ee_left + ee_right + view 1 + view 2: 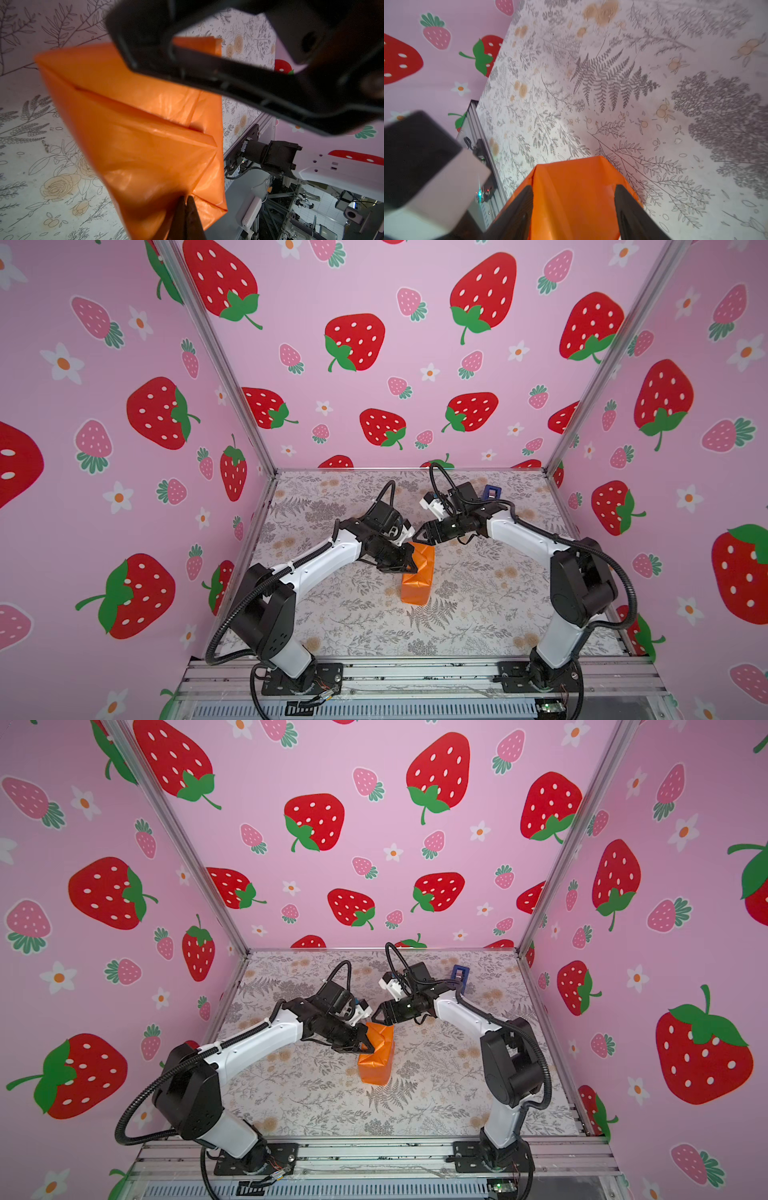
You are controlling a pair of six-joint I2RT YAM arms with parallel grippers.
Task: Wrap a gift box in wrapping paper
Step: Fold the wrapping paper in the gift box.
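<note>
On counter: wrapping paper, folded shut.
Left end effector: together, tips against paper.
Right end effector: apart, over far end.
Risk: a slip could let paper spring open.

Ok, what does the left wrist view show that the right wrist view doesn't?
Only left wrist: the left gripper, shut, tips against the paper, whose folded seams show; the right arm near its base. Only right wrist: the fern print. Both: the right gripper open over the paper's end, the orange paper, the floral table, the strawberry wall.
</note>
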